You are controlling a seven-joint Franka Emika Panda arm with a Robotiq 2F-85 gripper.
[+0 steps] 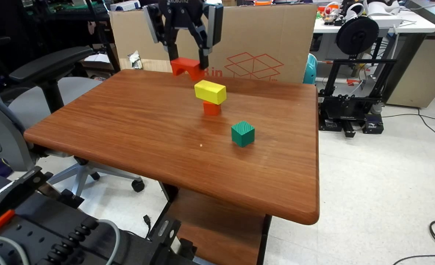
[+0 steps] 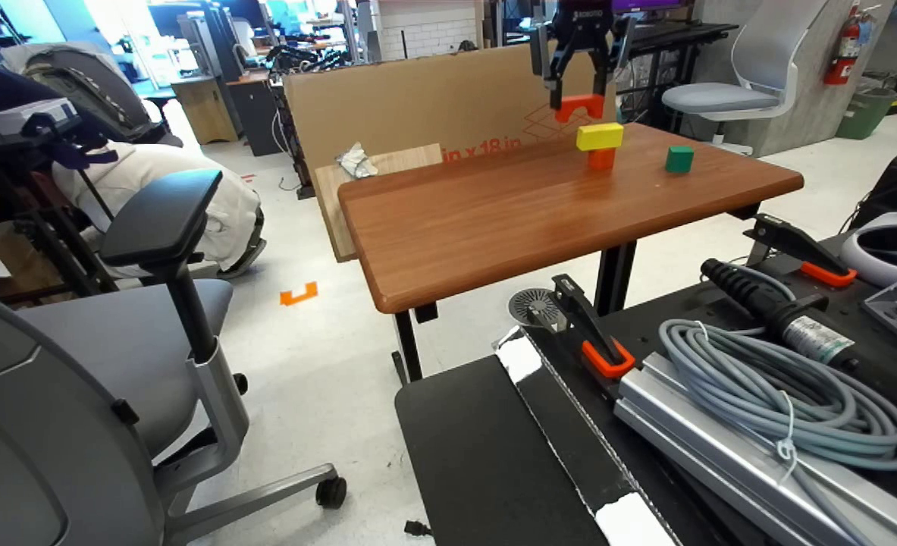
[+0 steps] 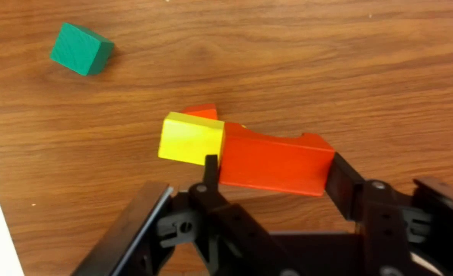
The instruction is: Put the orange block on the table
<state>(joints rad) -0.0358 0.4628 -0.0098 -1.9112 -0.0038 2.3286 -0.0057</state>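
Note:
The orange block (image 3: 276, 165) is orange-red with an arched notch on its underside. My gripper (image 1: 188, 61) is shut on it by its two ends, as the wrist view shows. In both exterior views the orange block (image 2: 578, 105) is in the air above the table (image 1: 129, 110), near its back edge and higher than the yellow block (image 1: 210, 91). The yellow block lies across a smaller orange-red piece (image 1: 212, 108) that stands on the table. In the wrist view the held block hides part of the yellow block (image 3: 190, 138).
A green cube (image 1: 243, 134) sits on the table, nearer the front than the stack. It also shows in the wrist view (image 3: 79, 50). A large cardboard sheet (image 1: 268, 40) stands behind the table. An office chair (image 2: 114, 318) is beside the table.

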